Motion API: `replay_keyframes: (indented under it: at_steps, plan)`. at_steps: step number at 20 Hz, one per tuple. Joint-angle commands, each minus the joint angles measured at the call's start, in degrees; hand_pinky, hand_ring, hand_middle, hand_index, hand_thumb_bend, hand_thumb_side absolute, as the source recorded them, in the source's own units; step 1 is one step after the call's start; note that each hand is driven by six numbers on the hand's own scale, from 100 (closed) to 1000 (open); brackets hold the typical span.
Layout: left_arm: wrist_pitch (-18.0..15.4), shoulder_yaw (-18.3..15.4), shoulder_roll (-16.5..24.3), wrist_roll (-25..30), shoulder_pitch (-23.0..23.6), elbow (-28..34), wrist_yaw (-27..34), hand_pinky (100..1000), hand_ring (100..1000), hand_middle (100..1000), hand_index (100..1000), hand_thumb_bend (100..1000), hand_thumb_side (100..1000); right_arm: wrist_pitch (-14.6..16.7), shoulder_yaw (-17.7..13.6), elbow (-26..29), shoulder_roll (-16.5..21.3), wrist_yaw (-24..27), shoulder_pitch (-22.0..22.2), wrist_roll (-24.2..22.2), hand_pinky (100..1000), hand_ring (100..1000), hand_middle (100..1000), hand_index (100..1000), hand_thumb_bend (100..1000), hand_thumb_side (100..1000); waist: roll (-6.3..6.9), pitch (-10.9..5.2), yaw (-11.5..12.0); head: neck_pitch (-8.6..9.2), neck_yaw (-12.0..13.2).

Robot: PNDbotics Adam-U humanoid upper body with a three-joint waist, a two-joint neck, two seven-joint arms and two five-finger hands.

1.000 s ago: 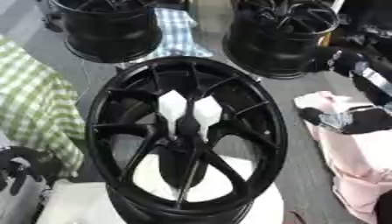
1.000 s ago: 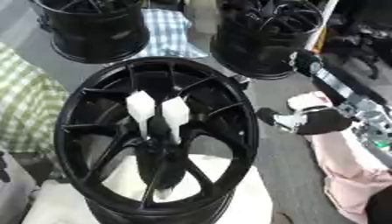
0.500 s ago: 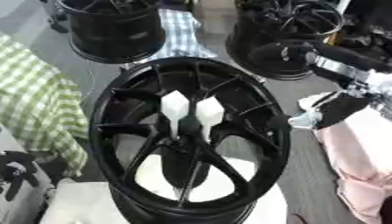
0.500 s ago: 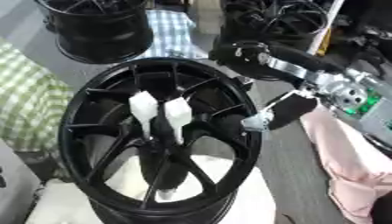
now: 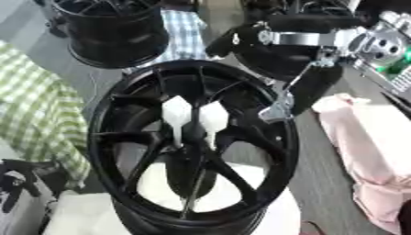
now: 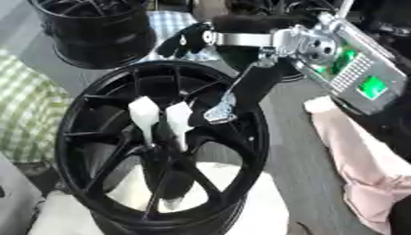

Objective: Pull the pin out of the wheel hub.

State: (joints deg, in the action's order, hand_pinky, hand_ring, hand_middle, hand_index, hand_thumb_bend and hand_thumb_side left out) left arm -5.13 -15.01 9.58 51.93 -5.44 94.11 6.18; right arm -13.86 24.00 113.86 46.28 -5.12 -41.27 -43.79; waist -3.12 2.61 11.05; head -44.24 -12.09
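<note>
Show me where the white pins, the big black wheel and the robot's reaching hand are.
white pins [image 5: 195, 115], left eye view, on the two white heads at the hub.
black wheel [image 5: 102, 120], left eye view, on its left rim.
right hand [image 6: 223, 108], right eye view, on its silver-tipped fingers near the pins.

Grey floor [image 5: 321, 183], checked cloth [image 5: 36, 105], pink cloth [image 5: 369, 151]

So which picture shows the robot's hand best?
The right eye view: the right hand shows whole, reaching down over the wheel beside the white pin. The left eye view shows it too, further right above the rim.
</note>
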Motion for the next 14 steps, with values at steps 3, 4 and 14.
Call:
replay_keyframes:
  at_steps: [3,4,14]
  plan:
    - [-0.62,0.37,0.19,0.04,-0.70,0.47,0.32,519,189,519,711,100,806,-2.45,0.46,-2.60,-2.41,-3.30,-1.74,-5.09,919,916,883,958,490,341,0.50,-0.13,0.41,0.12,-0.77]
    - [-0.69,0.37,0.17,0.04,-0.71,0.43,0.31,519,188,519,711,100,806,-2.33,0.88,-3.64,-2.96,-3.97,-1.72,-5.44,920,916,882,957,488,340,0.53,-0.11,0.47,0.12,-0.84]
    - [-1.20,0.93,-0.14,0.04,-1.03,0.12,0.01,519,185,518,711,100,808,0.49,2.65,-12.44,-6.46,-9.53,-1.89,-4.72,923,912,870,953,477,336,0.75,0.29,1.16,0.12,-1.66]
